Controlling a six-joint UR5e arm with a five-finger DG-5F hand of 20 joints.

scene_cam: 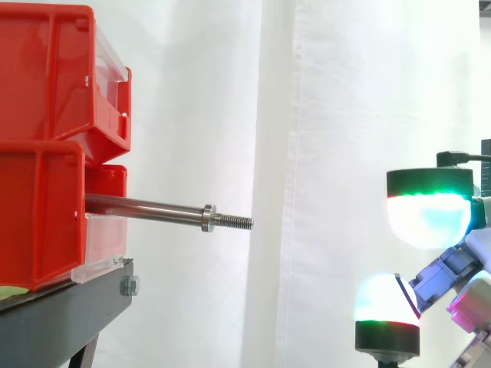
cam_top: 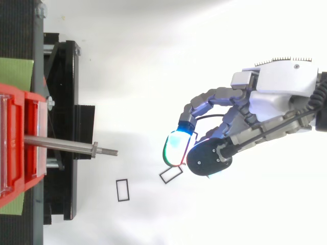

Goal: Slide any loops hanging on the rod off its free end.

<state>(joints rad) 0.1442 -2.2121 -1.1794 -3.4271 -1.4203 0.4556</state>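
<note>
A bare steel rod [scene_cam: 153,208] sticks out level from the red bins [scene_cam: 46,146], and its threaded free end [cam_top: 108,151] points right with nothing hanging on it. Two small black rectangular loops lie on the white floor below: one loop [cam_top: 122,190] under the rod's tip, the other loop [cam_top: 170,174] further right, partly under the hand's fingertips. The hand [cam_top: 265,99] hovers well to the right of the rod's end. Its fingers are bent, and its glowing pads [scene_cam: 430,216] stand apart one above the other, with a thin black loop between them.
The red bins rest on a black stand [cam_top: 64,127] at the left, with a white curtain [scene_cam: 322,115] behind. Open white floor lies between the rod's end and the hand.
</note>
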